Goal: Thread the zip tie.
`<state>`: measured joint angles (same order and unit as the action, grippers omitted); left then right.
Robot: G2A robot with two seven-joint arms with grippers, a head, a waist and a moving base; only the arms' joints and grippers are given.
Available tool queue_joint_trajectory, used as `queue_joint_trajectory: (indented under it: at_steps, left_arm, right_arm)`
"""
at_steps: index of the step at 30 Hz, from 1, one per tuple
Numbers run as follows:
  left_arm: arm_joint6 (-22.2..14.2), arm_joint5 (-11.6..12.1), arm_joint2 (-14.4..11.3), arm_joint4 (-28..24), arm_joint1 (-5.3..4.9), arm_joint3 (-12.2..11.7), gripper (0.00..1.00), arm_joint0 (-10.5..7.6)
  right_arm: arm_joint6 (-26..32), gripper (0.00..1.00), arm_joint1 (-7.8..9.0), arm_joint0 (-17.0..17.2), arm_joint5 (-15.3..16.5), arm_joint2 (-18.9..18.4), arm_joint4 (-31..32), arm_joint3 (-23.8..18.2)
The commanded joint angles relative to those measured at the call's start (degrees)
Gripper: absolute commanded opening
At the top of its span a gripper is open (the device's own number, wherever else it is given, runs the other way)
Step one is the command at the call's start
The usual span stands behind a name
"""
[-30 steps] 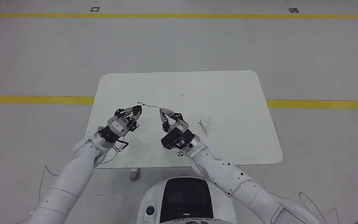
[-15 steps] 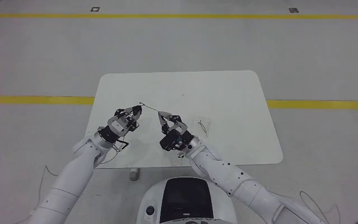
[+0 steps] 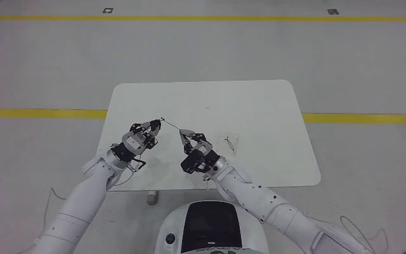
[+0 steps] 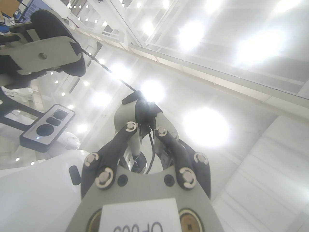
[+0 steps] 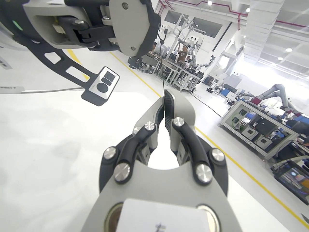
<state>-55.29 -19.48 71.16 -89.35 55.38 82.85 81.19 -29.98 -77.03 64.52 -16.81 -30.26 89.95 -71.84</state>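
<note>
We see the left gripper (image 3: 155, 124) and the right gripper (image 3: 183, 134) raised over the white table (image 3: 254, 101), toward 8 o'clock from its centre, with the left one at about 10 o'clock from the right one and only a short gap between their tips. The thin black zip tie (image 3: 171, 124) spans that gap as a nearly straight line. In the right wrist view we find the right gripper's fingers pressed together with the strap pinched between their ribbed pads, the strap rising from there toward the left gripper. In the left wrist view the left gripper's fingers also meet, clamped on the same tie (the glare of the ceiling lights hides the exact contact). A second black tie (image 3: 229, 144) lies flat on the table at 3 o'clock from the right gripper, apart from both arms.
</note>
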Motion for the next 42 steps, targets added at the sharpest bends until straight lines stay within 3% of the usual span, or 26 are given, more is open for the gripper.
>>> queue_joint_trajectory:
  at_steps: [1, 23, 42]
  left_arm:
    - [0.0, 0.0, 0.0, 0.0, 0.0, 0.0, 0.0, 0.0]
    - [0.0, 0.0, 0.0, 0.0, 0.0, 0.0, 0.0, 0.0]
    - [0.0, 0.0, 0.0, 0.0, 0.0, 0.0, 0.0, 0.0]
  right_arm:
    - [0.02, 0.0, 0.21, -0.46, 0.18, 0.66, 0.0, 0.19]
    - [0.71, 0.0, 2.44, -4.36, -2.67, 7.1, 0.0, 0.6]
    - [1.97, 0.0, 4.34, -7.08, -2.67, 10.8, 0.0, 0.36]
